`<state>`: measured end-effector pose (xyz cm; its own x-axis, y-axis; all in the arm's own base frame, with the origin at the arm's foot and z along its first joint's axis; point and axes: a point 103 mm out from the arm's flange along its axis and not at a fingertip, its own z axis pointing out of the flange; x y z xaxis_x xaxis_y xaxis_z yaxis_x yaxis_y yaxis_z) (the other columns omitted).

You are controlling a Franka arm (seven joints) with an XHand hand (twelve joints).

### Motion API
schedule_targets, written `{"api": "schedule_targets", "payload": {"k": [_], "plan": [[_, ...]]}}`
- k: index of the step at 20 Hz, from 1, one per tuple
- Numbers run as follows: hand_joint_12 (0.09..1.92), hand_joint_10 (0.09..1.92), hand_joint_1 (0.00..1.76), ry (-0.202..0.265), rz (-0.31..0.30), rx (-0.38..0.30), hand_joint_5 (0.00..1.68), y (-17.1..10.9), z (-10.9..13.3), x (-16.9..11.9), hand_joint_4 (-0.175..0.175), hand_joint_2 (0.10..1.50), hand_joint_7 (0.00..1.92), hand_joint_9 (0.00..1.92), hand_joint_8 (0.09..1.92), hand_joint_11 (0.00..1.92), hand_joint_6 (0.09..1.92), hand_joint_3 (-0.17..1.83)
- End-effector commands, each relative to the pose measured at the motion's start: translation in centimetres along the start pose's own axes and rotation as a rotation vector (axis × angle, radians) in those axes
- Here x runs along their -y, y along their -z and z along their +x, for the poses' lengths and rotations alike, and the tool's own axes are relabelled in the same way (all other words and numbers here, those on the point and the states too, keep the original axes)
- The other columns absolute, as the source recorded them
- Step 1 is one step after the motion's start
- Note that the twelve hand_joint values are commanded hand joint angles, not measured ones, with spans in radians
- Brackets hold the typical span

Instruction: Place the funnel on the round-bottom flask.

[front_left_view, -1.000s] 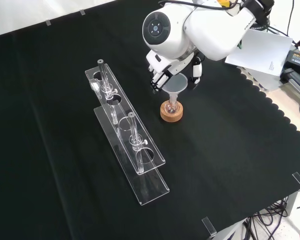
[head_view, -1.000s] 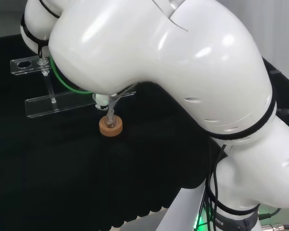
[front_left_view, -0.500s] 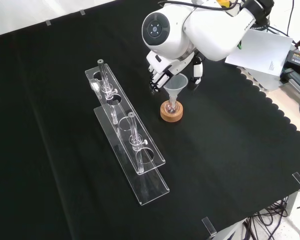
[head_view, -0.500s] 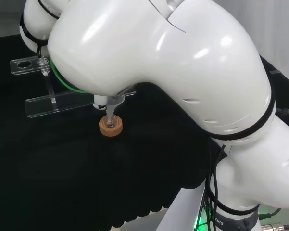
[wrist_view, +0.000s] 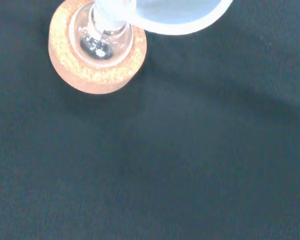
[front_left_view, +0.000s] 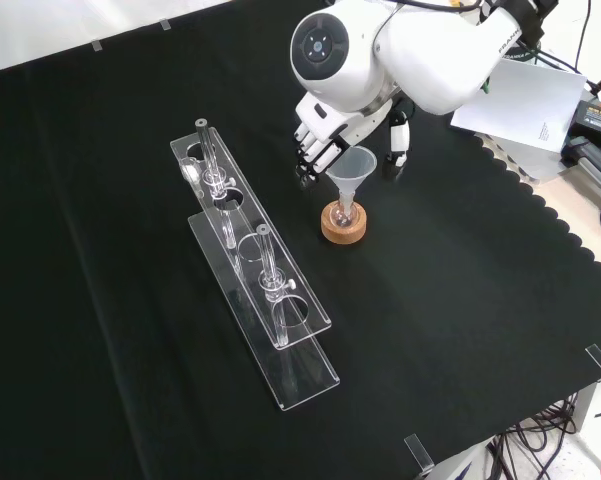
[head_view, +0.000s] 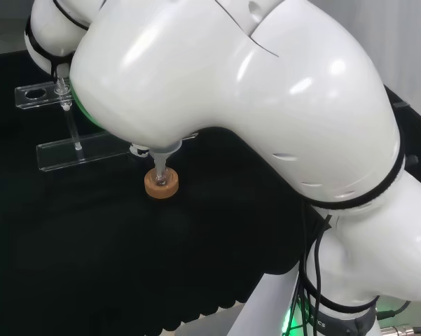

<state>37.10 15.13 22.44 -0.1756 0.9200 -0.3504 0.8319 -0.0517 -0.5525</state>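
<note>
One funnel [front_left_view: 351, 166] stands in the flask [front_left_view: 345, 210] on its cork ring [front_left_view: 342, 224], between the hand's [front_left_view: 332, 128] spread, empty fingers [front_left_view: 310, 160] and thumb [front_left_view: 400, 140].

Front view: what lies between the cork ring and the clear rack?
Nothing: in the front view only bare black cloth lies between the cork ring and the rack.

Worktop [front_left_view: 130, 330]: covered in black cloth, scalloped along its right edge in the front view.
Cork ring [front_left_view: 342, 222]: stands directly on the cloth.
Clear rack [front_left_view: 255, 270]: long, just left of the ring in the front view.
</note>
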Motion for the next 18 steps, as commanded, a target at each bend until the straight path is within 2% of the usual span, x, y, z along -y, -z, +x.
{"api": "schedule_targets", "payload": {"k": [1,5,8,11,18], "plan": [[1.47,0.76,0.49,0.016,-0.071,-0.026,0.19,1.4,-0.6,1.0,-0.036,0.67,0.0,0.2,0.53,0.24,0.09,0.32],[1.48,0.76,0.5,0.017,-0.137,-0.043,0.21,2.2,-1.4,1.6,-0.039,0.69,0.02,0.23,0.6,0.24,0.09,0.28],[1.47,0.75,0.54,0.014,-0.155,-0.057,0.24,2.3,-2.4,1.8,-0.041,0.7,0.07,0.29,0.65,0.24,0.09,0.27],[1.45,0.72,0.57,0.02,-0.187,-0.119,0.27,2.1,-4.1,1.8,-0.043,0.71,0.12,0.35,0.67,0.26,0.09,0.27],[1.42,0.68,0.61,0.009,-0.211,-0.187,0.33,1.0,-8.3,1.0,-0.045,0.72,0.18,0.44,0.68,0.29,0.09,0.28]]}}
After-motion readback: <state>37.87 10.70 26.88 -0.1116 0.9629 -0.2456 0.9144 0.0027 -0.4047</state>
